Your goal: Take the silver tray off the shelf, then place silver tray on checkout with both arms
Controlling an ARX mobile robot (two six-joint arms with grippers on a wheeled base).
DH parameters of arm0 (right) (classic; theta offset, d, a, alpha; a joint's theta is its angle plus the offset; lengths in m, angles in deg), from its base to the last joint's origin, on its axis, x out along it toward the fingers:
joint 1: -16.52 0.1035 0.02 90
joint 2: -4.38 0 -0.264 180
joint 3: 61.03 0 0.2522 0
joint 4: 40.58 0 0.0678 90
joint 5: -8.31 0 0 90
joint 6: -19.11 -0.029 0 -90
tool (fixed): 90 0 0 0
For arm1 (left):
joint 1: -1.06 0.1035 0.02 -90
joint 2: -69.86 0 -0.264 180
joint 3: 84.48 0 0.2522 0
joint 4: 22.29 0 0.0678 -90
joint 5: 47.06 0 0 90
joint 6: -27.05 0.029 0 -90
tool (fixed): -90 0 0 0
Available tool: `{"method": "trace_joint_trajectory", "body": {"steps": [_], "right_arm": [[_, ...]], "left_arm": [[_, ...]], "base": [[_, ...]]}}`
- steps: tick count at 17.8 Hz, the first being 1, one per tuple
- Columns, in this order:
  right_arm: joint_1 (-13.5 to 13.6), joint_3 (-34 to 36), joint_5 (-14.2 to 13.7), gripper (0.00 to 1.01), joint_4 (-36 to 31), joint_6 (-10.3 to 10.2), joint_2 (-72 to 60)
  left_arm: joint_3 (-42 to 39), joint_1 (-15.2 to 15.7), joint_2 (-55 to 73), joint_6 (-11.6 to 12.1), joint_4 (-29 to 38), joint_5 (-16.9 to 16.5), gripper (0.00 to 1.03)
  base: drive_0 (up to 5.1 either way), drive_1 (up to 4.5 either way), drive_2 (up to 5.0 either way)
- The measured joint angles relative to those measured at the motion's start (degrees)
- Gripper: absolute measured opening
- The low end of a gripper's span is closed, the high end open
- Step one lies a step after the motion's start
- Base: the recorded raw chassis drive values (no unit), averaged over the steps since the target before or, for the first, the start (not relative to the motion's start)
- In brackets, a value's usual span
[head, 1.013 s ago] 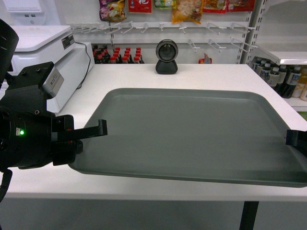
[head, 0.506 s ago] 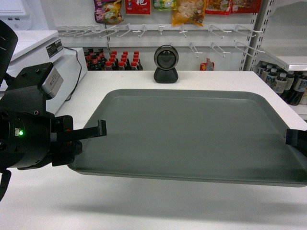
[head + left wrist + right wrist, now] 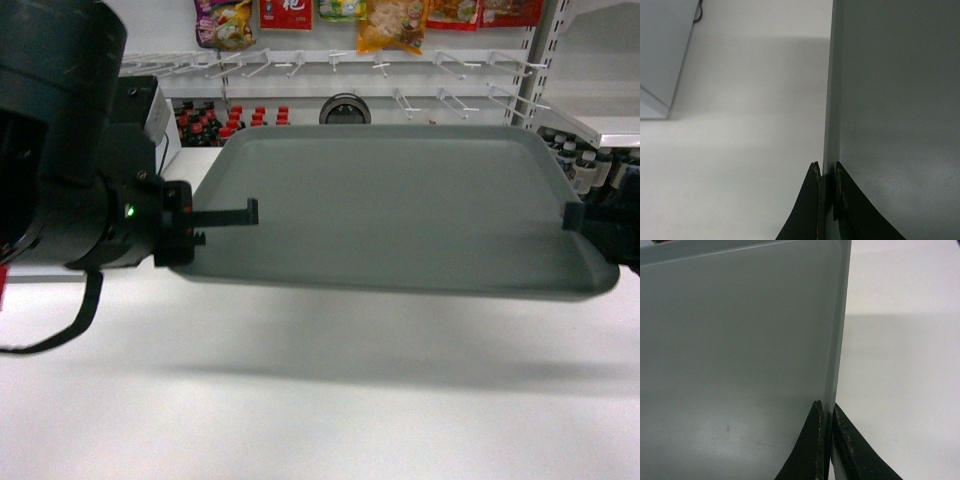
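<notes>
The silver tray (image 3: 400, 205), a flat dark grey-green rectangle, hangs level above the white checkout (image 3: 320, 400) and casts a broad shadow on it. My left gripper (image 3: 248, 214) is shut on the tray's left rim. In the left wrist view, both fingers of the left gripper (image 3: 827, 174) pinch the rim of the tray (image 3: 895, 100) over the checkout (image 3: 740, 150). My right gripper (image 3: 572, 216) is shut on the right rim. The right wrist view shows the right gripper (image 3: 826, 412) clamping the edge of the tray (image 3: 735, 340). The shelf (image 3: 600, 122) stands at the far right.
A white cash register (image 3: 152, 112) sits at the back left, behind my left arm. A black scanner (image 3: 345, 106) peeks over the tray's far edge. Bottles (image 3: 240, 118) line the back. Snack packs (image 3: 390, 25) hang on wall hooks.
The tray has risen in the head view and now hides most of the scanner. Its shadow lies farther onto the checkout. The left arm looms larger. Both grips are unchanged.
</notes>
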Motion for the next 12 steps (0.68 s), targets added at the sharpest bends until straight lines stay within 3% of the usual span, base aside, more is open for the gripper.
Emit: {"method": "trace_joint_trajectory", "body": {"steps": [1, 2, 3, 4, 5, 6, 8, 10, 12], "right_arm": [[0.0, -2.0, -0.4, 0.04, 0.4, 0.2, -1.6], [0.0, -7.1, -1.4, 0.04, 2.2, 0.6, -5.9], [0.4, -17.6, -2.5, 0.04, 7.2, 1.4, -16.6], [0.6, -23.3, -3.8, 0.04, 10.9, 3.1, -23.5], [0.7, -26.0, -6.4, 0.04, 16.0, 4.0, -26.9], [0.8, -28.3, -7.8, 0.13, 20.1, 4.0, -28.1], [0.1, -29.3, -10.1, 0.35, 22.9, 3.0, -28.6], [-1.0, -27.8, -10.0, 0.49, 20.4, 2.1, -26.9], [-2.9, -23.5, -7.4, 0.64, 17.3, 2.2, -21.0]], "left_arm": [[2.1, 0.4, 1.6, 0.9, 0.0, -0.4, 0.03], [7.7, 1.7, 6.1, 1.1, -1.8, -3.0, 0.03], [17.7, 3.1, 17.0, 1.1, -5.9, -6.7, 0.03], [21.6, 3.3, 22.6, -1.4, -9.2, -8.1, 0.03], [22.5, 2.8, 25.0, -7.1, -12.3, -10.9, 0.03], [23.4, 2.6, 25.9, -10.1, -13.1, -11.0, 0.15], [23.3, 2.4, 26.3, -12.5, -12.9, -10.9, 0.36], [22.1, 2.8, 24.6, -13.1, -10.9, -11.0, 0.51], [17.6, 3.2, 19.0, -12.3, -4.8, -11.2, 0.65]], "base": [[0.0, 4.33, -4.3], [0.0, 0.00, 0.0], [0.0, 0.00, 0.0], [0.0, 0.00, 0.0], [0.0, 0.00, 0.0], [0.0, 0.00, 0.0], [0.0, 0.00, 0.0], [0.0, 0.00, 0.0], [0.0, 0.00, 0.0]]}}
